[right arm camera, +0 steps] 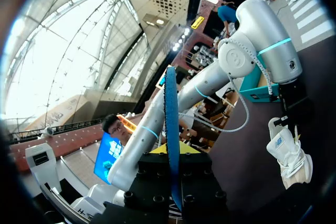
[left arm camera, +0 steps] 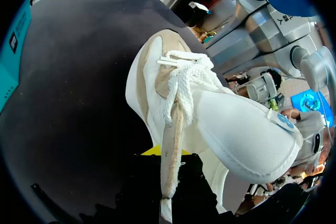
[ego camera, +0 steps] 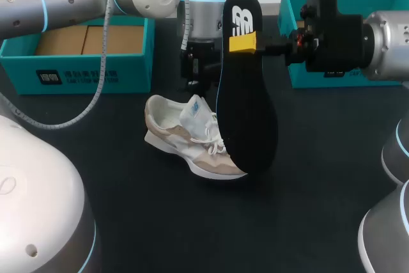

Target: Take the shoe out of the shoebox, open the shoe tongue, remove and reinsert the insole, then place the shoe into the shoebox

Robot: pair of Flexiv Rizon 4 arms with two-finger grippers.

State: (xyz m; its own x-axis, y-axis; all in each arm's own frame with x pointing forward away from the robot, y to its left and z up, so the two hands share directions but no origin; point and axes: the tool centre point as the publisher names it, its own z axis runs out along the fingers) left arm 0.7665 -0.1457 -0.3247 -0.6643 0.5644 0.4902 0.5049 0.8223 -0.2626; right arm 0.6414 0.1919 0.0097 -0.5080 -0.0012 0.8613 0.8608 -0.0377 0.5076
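Step in hand, as I judge it: reinserting the insole. My left gripper (ego camera: 198, 78) is at the heel of the shoe (ego camera: 185, 133), which lies on the table; it grips the shoe's upper. The insole (ego camera: 246, 113) hangs upright, its lower end away from the shoe's mouth, its top pinched in my right gripper (ego camera: 244, 41). I should steady the heel and feed the toe end under the tongue. Count: one shoe, one insole, a left box (ego camera: 89, 75) and a right box (ego camera: 313, 76).

A black insole (ego camera: 248, 100) was held upright by the right gripper (ego camera: 243, 43), before the beige shoe (ego camera: 185, 133) laid on the dark table (ego camera: 128, 209); the left gripper (ego camera: 199, 73) was seen closed on the shoe.
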